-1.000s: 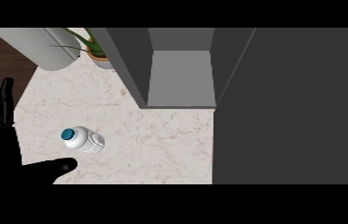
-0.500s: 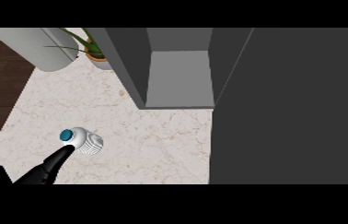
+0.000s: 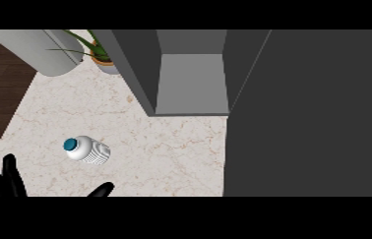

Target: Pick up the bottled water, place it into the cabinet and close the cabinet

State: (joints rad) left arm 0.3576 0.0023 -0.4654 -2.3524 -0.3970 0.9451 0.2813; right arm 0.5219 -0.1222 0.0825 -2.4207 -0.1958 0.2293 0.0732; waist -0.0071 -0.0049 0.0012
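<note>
White ribbed water bottle with teal cap (image 3: 87, 150) on pale marble counter (image 3: 167, 149). Black left hand (image 3: 12, 181) at lower edge, fingers spread, not touching the bottle. Grey cabinet (image 3: 190, 85) open.

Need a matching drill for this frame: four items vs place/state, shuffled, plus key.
Items:
1. bottled water
2. potted plant
3. cabinet
4. left hand

Place/state:
A. open, top middle
B. bottom-left edge, holding nothing
C. on the counter, teal cap
D. top left, beside the cabinet's side wall

Pairs: 1-C, 2-D, 3-A, 4-B
</note>
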